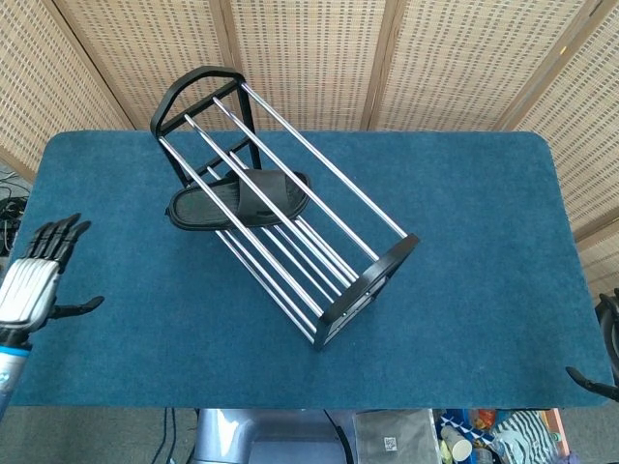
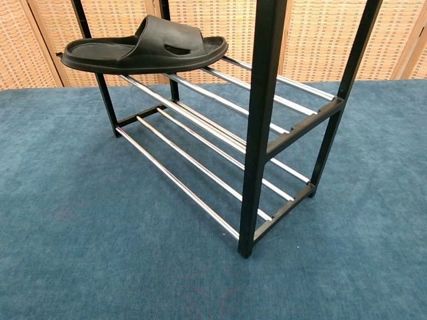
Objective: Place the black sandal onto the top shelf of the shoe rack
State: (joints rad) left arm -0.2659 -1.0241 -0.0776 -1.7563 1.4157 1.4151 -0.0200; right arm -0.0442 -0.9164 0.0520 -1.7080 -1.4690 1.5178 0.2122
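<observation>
The black sandal (image 1: 242,198) (image 2: 147,47) lies flat on chrome rails of the black shoe rack (image 1: 372,280) (image 2: 263,133), at its left end. In the chest view it rests on the upper of the two shelves shown, and the posts rise out of frame above it. From the head view, two higher rails cross over the sandal. My left hand (image 1: 34,275) hovers at the table's left edge, far from the rack, with its fingers spread and nothing in it. Only a dark sliver of my right hand (image 1: 595,379) shows at the lower right edge.
A blue carpeted table (image 1: 464,193) carries the rack, which stands diagonally across its middle. Woven wicker screens (image 1: 309,48) close off the back. Cluttered items (image 1: 484,430) lie on the floor below the table's front edge.
</observation>
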